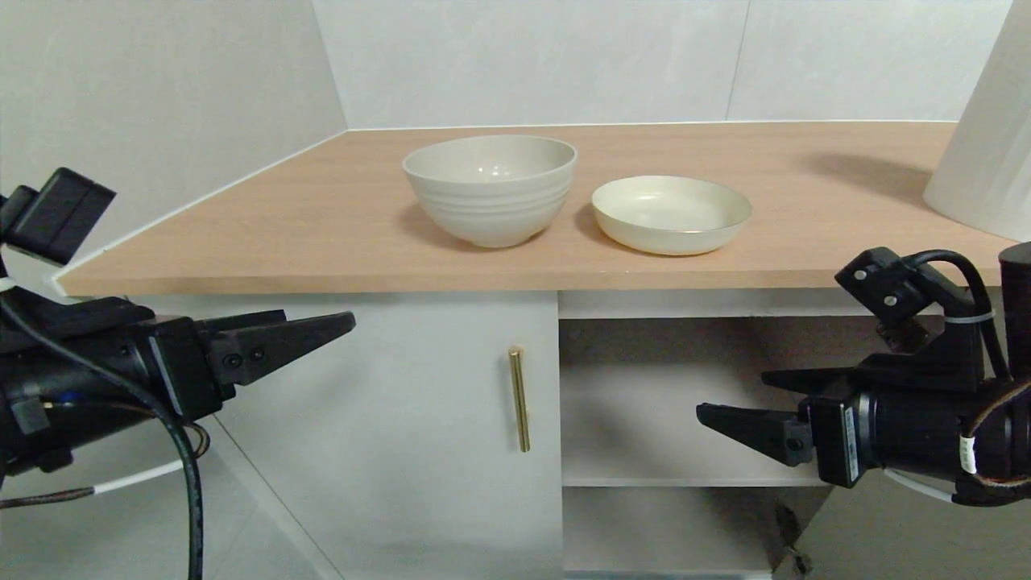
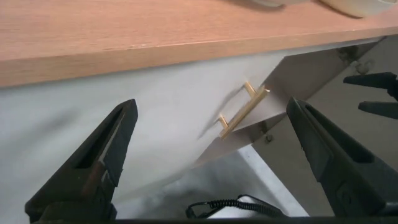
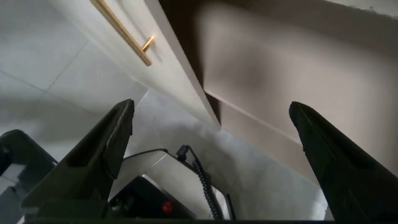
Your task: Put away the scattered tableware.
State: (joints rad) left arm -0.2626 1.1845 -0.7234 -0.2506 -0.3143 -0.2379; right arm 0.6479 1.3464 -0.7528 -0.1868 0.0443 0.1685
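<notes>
Ok so, biggest first: a wood counter [image 1: 282, 242] is run along the wall corner, w/ a white cabinet [image 1: 387, 483] underneath. Its left door is shut, while the compartment [image 1: 644, 403] on the right is seen open, w/ a shelf inside. A tall white thing [image 1: 983, 145] is parked at the counter's far right.

Both task items are found upright on the counter: a deep bowl [image 1: 490, 187], and just beside it on the right, a shallow bowl [image 1: 671, 213], apparently not touching.

Left gripper [image 1: 322, 321] is held below counter level in front of the shut door, right gripper [image 1: 733, 393] in front of the open compartment. Jaws on both are spread wide and nothing is held. Smallest bit: a brass handle [image 1: 519, 399] on the door.

Nothing's put away yet, so prob the very start imo. The shallow bowl is best taken by the right gripper, being nearest the open compartment. The rim should be pinched w/ one finger inside and one outside. It should be lifted straight up so the deep bowl isn't bumped, then kept level and brought clear of the counter edge before it's lowered to the shelf.
</notes>
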